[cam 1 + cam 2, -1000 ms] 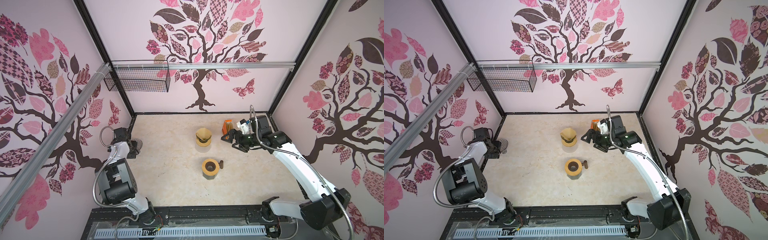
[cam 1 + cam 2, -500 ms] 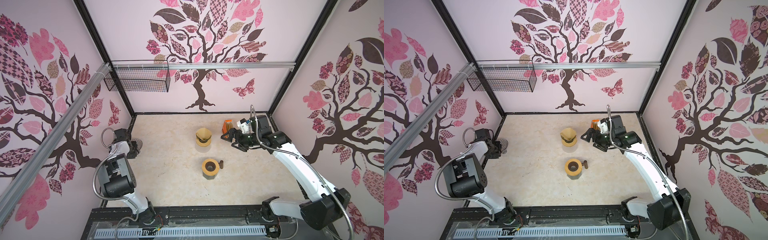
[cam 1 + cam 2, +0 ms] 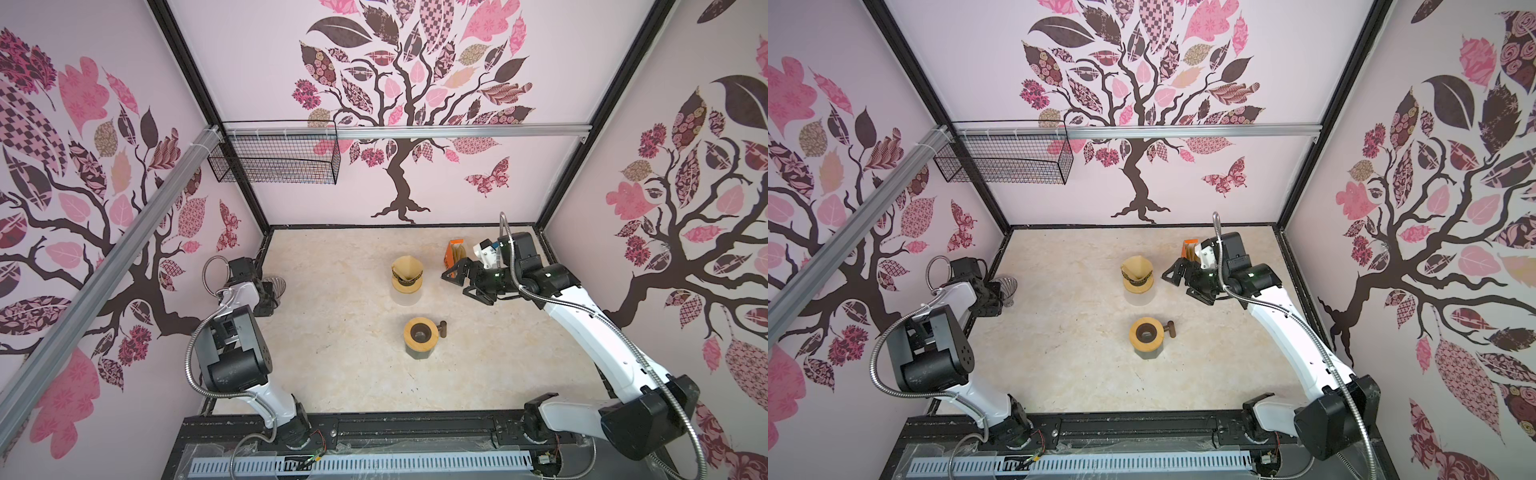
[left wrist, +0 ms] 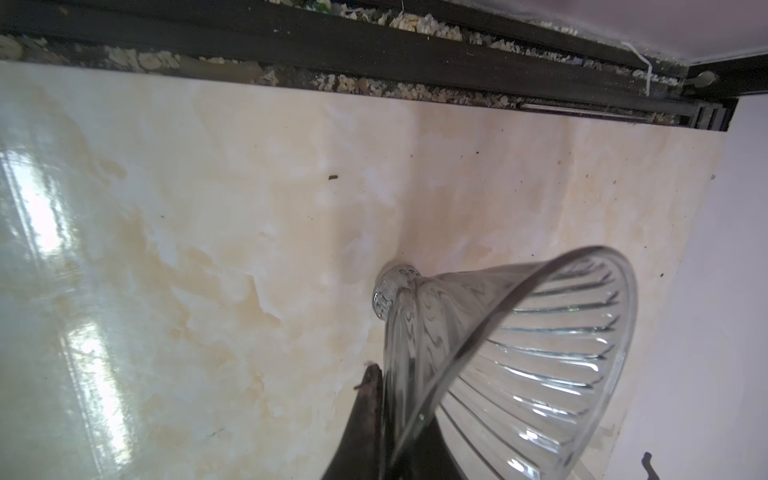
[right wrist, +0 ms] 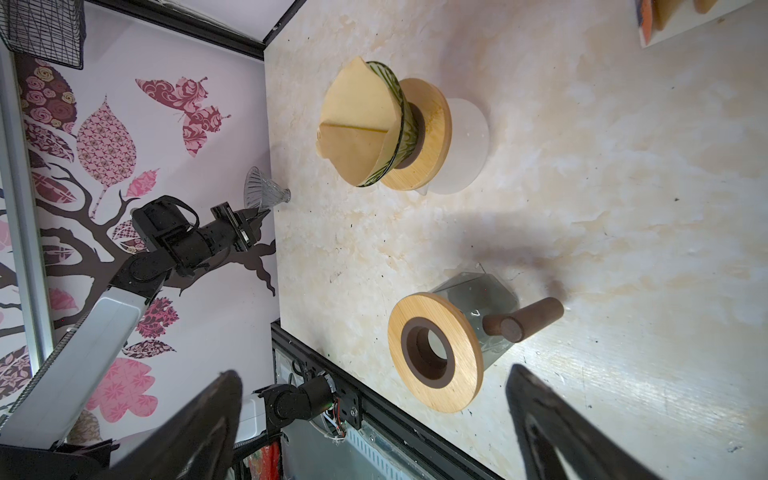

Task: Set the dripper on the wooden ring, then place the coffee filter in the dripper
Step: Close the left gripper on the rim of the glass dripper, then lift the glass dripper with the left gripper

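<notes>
Both arm bases on the near rail. Near the middle of the table (image 3: pixel 340 374): a wooden-topped grey carafe (image 3: pixel 419 352), brown handle (image 3: pixel 442 328) out to the right. At the left edge, the left arm folded tight, elbow raised near, forearm reaching far. At its end, the left gripper (image 3: pixel 269 294) clamped shut on the rim wall of a clear glass dripper (image 3: pixel 277 286). Ribbed cone roughly upright, narrow neck down toward the table, mouth up; contact with the table not clear. From the near right corner, the right arm stretched far and leftward, wrist bent. At its end, the right gripper (image 3: pixel 462 286) aimed left, fingers spread wide with nothing between them, well apart from the carafe and near the right side of the green dripper (image 3: pixel 408 275). Green dripper upright at mid-table on a wooden collar (image 3: pixel 409 286) over a pale round vessel (image 3: pixel 406 298). Inside it, the coffee filter (image 3: pixel 406 265): long axis upright, tip down in the cone, open edge up and standing above the rim. Farthest, behind the right gripper, an orange filter holder (image 3: pixel 454 251) with more brown filters.
</notes>
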{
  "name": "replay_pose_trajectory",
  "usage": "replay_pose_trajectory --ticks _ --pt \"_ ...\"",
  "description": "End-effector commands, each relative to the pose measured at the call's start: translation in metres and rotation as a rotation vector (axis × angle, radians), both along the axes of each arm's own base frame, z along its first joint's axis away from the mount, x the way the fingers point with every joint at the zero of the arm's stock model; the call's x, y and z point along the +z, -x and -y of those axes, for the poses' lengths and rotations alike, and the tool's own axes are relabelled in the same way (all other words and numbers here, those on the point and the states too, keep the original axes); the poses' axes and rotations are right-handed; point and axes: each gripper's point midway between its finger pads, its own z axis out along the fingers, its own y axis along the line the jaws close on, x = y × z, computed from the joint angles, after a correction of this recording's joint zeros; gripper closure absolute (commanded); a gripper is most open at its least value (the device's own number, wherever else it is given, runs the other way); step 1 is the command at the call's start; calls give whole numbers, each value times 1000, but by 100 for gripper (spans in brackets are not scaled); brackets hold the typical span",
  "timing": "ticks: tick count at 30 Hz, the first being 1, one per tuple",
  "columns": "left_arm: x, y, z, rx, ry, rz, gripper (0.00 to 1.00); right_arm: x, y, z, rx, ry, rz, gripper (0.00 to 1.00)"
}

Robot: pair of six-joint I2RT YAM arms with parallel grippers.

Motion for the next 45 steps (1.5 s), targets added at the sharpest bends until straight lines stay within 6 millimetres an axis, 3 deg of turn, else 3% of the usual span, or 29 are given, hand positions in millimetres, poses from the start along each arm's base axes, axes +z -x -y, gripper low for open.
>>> replay_pose_trajectory --ticks 1,7,22,29,34,40,45 --pt "-2 2 0 4 14 -10 97 1 -4 -2 -1 2 14 0" --pt "12 -2 3 -26 14 34 99 0 -5 -2 0 1 21 0" --pt "89 -35 43 -302 83 292 100 9 -11 14 -28 112 94 0" --pt "121 -48 89 -499 165 396 100 11 -18 25 -53 194 115 0" --pt "145 -46 126 -644 178 448 100 11 -24 29 -86 211 131 0" --pt "170 -30 170 -818 180 467 100 17 -27 29 -95 213 188 0" --pt "194 -6 201 -919 192 491 100 3 -23 33 -173 184 95 0"
